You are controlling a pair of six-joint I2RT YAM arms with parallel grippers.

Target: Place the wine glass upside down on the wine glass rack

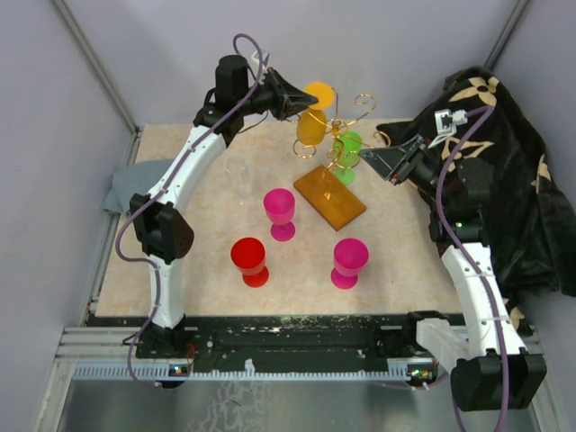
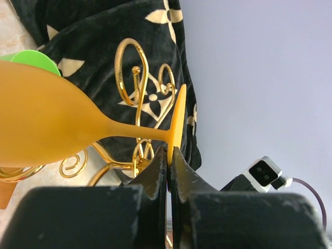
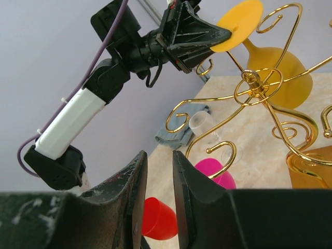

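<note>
An orange wine glass hangs tilted, bowl down, beside the top of the gold wire wine glass rack. My left gripper is shut on the edge of its round foot. In the left wrist view the stem crosses the rack's scroll arms; I cannot tell whether they touch. A green glass stands upright behind the rack. At the rack's right side my right gripper stands open and empty, its fingers parted.
The rack's amber base lies mid-table. In front stand two magenta glasses, a red one and a clear one. A black patterned cloth drapes at the right; a grey cloth lies at the left.
</note>
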